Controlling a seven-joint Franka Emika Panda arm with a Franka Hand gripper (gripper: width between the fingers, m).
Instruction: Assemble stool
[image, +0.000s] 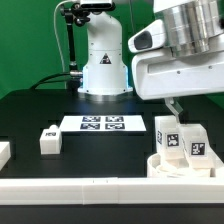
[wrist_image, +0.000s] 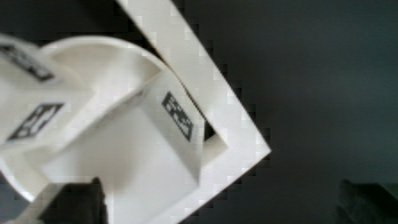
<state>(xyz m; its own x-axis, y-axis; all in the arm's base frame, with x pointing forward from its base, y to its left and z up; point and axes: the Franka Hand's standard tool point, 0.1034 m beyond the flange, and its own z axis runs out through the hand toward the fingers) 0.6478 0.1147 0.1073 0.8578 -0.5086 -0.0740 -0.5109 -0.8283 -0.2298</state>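
Observation:
The round white seat (image: 182, 166) lies at the front on the exterior view's right, in the corner of the border rails. Two white legs (image: 165, 136) (image: 194, 143) with tags stand upright in it. A loose leg block (image: 48, 138) lies on the exterior view's left. My gripper (image: 177, 107) hangs above the seat, open and empty. In the wrist view the seat (wrist_image: 98, 140) with tagged legs (wrist_image: 180, 113) fills one side. My gripper (wrist_image: 222, 205) has its dark fingertips (wrist_image: 75, 203) wide apart, one over the seat's rim and one over the black table.
The marker board (image: 100, 124) lies mid-table in front of the robot base (image: 103, 60). A white border rail (image: 90, 189) runs along the front and meets a side rail (wrist_image: 199, 70) in a corner beside the seat. Another white piece (image: 4, 152) shows at the edge on the exterior view's left.

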